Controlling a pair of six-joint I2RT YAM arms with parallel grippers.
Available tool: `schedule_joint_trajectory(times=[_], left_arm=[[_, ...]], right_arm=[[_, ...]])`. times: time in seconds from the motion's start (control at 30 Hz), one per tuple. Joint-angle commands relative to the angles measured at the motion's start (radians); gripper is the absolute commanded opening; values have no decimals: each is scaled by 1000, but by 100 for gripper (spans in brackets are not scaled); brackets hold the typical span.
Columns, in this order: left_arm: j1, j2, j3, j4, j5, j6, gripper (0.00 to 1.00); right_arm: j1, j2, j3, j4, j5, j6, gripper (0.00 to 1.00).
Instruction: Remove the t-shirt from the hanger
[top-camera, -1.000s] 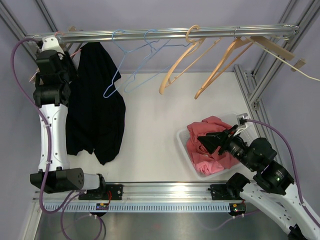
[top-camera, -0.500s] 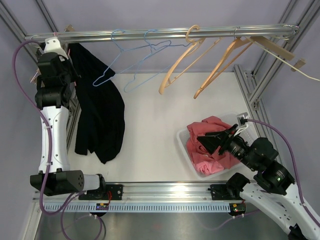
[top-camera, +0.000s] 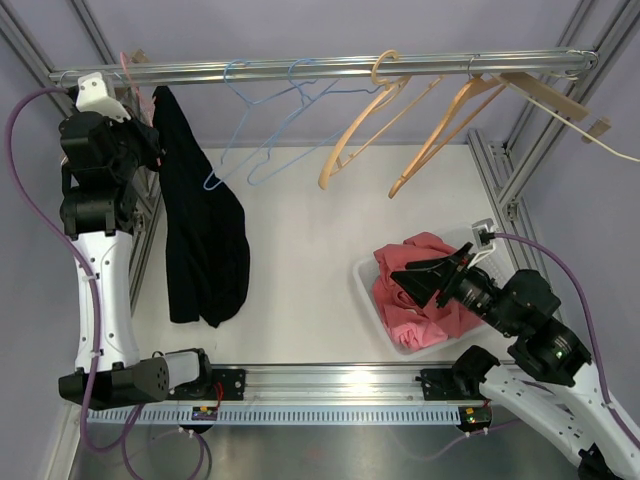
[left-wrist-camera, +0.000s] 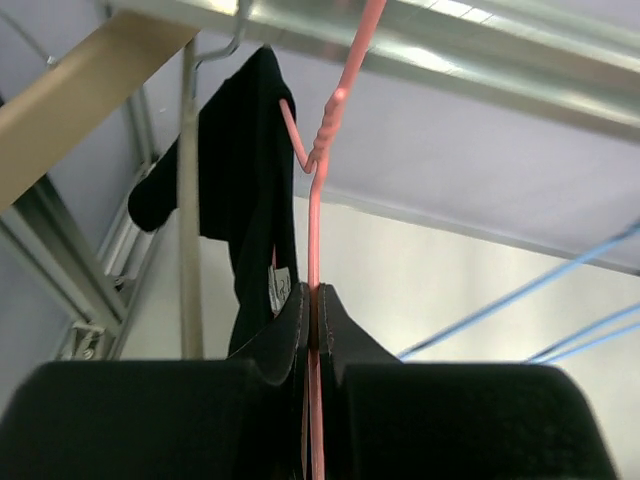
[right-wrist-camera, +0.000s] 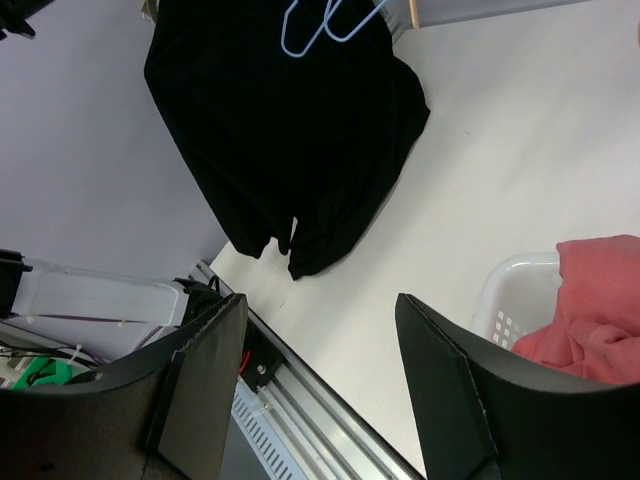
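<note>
Top view: the black t-shirt (top-camera: 205, 230) hangs long and creased at the left end of the rail (top-camera: 320, 68). Blue hangers (top-camera: 265, 130) are just beside it, and bare table (top-camera: 300, 250) lies between it and the basket (top-camera: 365, 290).

Left wrist: the left gripper (left-wrist-camera: 314, 300) is pinched tight on the pink hanger (left-wrist-camera: 316, 200). The t-shirt (left-wrist-camera: 250, 180) is bunched on the hanger's far side.

Right wrist: the right gripper (right-wrist-camera: 320, 300) stands wide apart and empty, well clear of the t-shirt (right-wrist-camera: 290, 130).
</note>
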Motion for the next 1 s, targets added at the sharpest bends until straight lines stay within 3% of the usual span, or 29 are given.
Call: schedule_joint_trajectory(times=[0.0,0.1,0.23,0.43,0.7,0.77,0.97], left_arm=[[1,-31,113,93,114,-60,0],[2,-68,90,121,157,-73,0],[-1,-187,-75,216,194,-105,0],[1,-359,-264,227,235,-171,0],[1,-606,-404,166,266,-234,0],[-1,-628,-399,158,289,-270,0],[-1,-686,-269,94,340,-330,0]], right_arm=[[-4,52,31,76,-106,-6,70],[-4,95,23,118,-154,0,72],[-5,127,-2,175,-177,16,73],[54,212,-3,253,-191,23,75],[444,454,73,383,64,-41,84],[504,517,116,403,106,-59,91],[776,805,363,472,245,-185,96]])
